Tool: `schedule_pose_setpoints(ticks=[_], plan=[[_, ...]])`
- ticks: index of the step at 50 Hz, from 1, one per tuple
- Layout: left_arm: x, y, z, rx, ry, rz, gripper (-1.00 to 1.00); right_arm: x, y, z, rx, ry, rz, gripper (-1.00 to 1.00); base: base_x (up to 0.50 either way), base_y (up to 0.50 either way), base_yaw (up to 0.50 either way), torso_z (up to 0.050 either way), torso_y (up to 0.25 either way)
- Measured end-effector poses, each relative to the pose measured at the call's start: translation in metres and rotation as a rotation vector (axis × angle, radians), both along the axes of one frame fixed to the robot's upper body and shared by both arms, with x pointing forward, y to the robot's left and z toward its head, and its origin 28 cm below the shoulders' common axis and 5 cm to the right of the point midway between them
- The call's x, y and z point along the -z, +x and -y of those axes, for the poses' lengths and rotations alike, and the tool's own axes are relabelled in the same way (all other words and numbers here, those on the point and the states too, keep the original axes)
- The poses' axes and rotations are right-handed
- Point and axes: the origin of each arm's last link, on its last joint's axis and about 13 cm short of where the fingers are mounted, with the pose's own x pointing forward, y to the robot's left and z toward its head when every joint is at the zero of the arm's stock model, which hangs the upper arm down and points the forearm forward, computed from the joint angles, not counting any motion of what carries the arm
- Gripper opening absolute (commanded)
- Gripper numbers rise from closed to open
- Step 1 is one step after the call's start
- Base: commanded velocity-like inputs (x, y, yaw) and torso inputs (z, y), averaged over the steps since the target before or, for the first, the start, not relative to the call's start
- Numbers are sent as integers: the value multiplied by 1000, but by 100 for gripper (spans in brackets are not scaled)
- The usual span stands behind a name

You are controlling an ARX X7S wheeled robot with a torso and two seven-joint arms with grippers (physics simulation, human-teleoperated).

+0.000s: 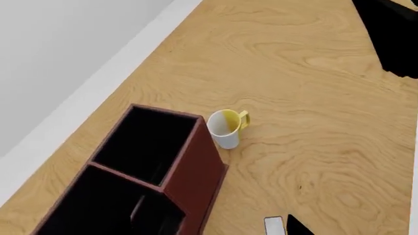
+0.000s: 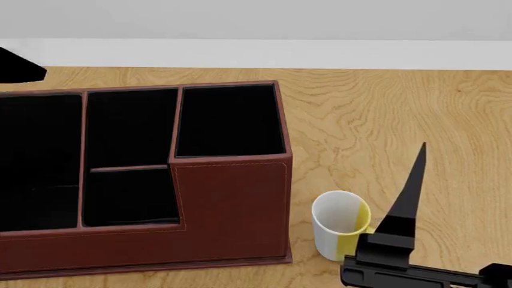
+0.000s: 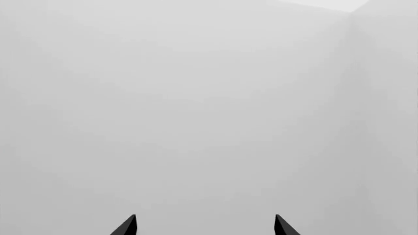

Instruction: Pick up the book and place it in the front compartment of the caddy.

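The caddy [image 2: 232,204] is a dark red box with black-lined cells, left of centre in the head view. Its front compartment [image 2: 132,195] is the small cell behind the lowered red wall. The caddy also shows in the left wrist view [image 1: 196,171]. A small white rectangle [image 1: 274,226] lies at that view's edge, beside the caddy. I cannot tell whether it is the book's page edge; no book shows elsewhere. My left gripper [image 1: 210,219] hangs high above the caddy, one black fingertip [image 1: 297,226] showing, spread wide. My right gripper [image 2: 418,157] points up beside the mug, open and empty [image 3: 203,218].
A white mug with yellow inside [image 2: 340,231] stands on the wooden table [image 2: 384,120] just right of the caddy, close to my right gripper; it also shows in the left wrist view [image 1: 225,128]. A white wall base [image 2: 256,53] runs behind the table. My right arm [image 1: 395,39] is dark.
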Motion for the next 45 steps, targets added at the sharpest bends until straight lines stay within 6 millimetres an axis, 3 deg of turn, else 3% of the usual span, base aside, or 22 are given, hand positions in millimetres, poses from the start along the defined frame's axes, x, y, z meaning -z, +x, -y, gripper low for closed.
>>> schedule_pose_setpoints(ticks=[18, 45], plan=[[30, 11, 11, 75, 42, -191, 100, -1, -3, 2, 6, 2, 7, 100, 0, 0, 0, 0, 0], [85, 28, 25, 57, 120, -322, 100, -1, -2, 2, 6, 5, 8, 100, 0, 0, 0, 0, 0]])
